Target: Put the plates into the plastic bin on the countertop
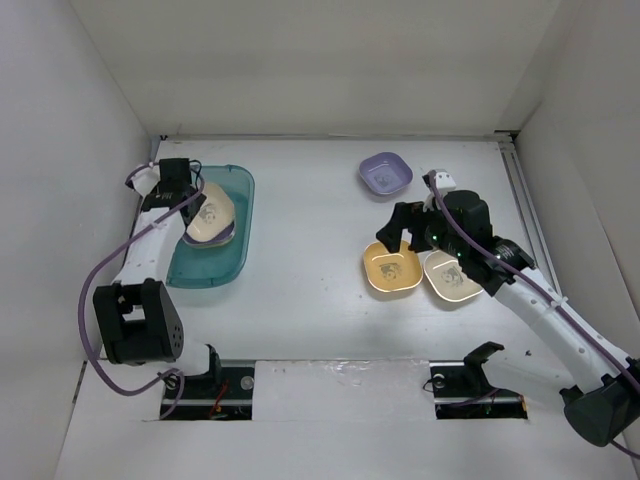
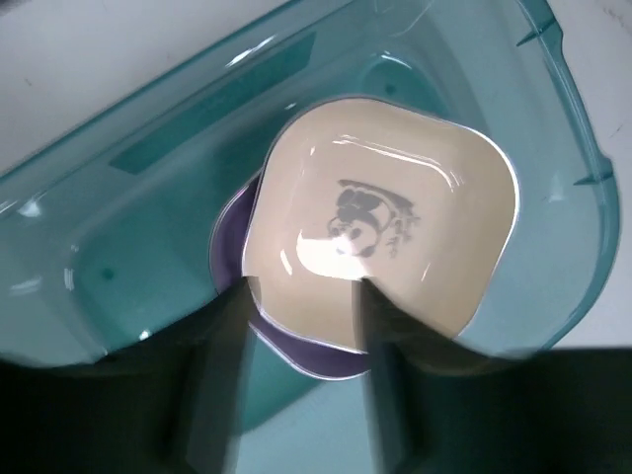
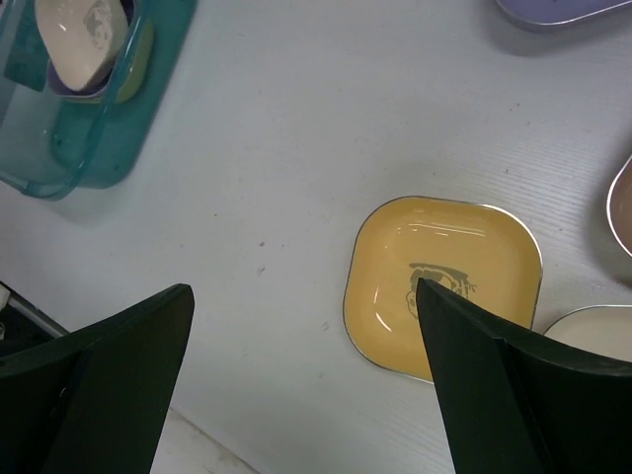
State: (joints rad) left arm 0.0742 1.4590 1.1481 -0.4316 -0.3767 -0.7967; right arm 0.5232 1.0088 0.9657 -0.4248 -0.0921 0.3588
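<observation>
The teal plastic bin (image 1: 243, 205) (image 2: 553, 69) (image 3: 99, 163) lies at the left of the white countertop (image 1: 310, 230). In it a cream plate (image 1: 210, 218) (image 2: 385, 217) leans tilted on a purple plate (image 2: 316, 354). My left gripper (image 1: 196, 198) (image 2: 301, 296) hangs over them, its fingers apart on either side of the cream plate's near rim. On the right lie a yellow plate (image 1: 392, 268) (image 3: 444, 281), a cream plate (image 1: 452, 277) (image 3: 592, 331) and a purple plate (image 1: 385, 173) (image 3: 568, 8). My right gripper (image 1: 400, 240) (image 3: 301, 286) hovers wide open above the yellow plate's left edge.
White walls close in the countertop on the left, back and right. Another plate's rim (image 3: 622, 207) shows at the right edge of the right wrist view. The raised front ledge (image 1: 340, 385) carries both arm bases.
</observation>
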